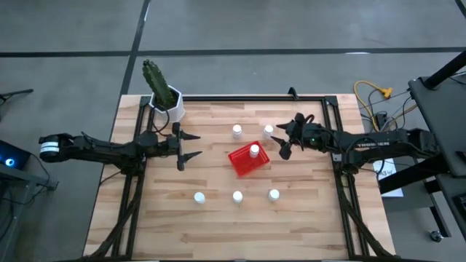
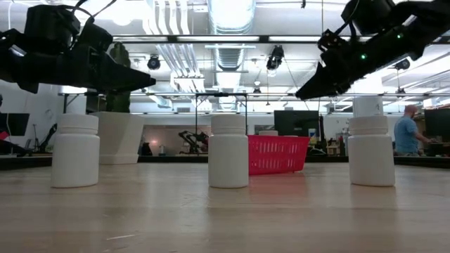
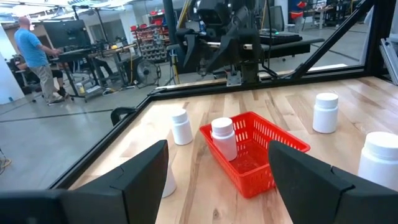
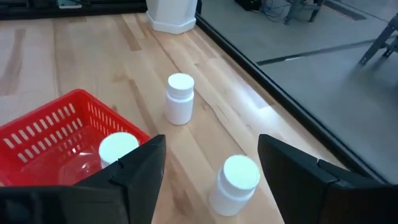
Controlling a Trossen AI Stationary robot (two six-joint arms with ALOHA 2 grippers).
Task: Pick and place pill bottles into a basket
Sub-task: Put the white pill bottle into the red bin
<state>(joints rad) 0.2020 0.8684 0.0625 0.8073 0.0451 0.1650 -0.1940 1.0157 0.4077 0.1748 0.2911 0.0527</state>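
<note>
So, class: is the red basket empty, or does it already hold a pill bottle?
Not empty. The red basket holds one upright pill bottle, its white cap standing above the mesh rim; the other five stand outside on the table.

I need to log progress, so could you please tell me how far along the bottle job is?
Done: one bottle stands in the basket. In hand: nothing; the right gripper hangs open by the bottle near the basket, and the left gripper waits open. Left: five on the table, that one, another, and three in a row.
</note>
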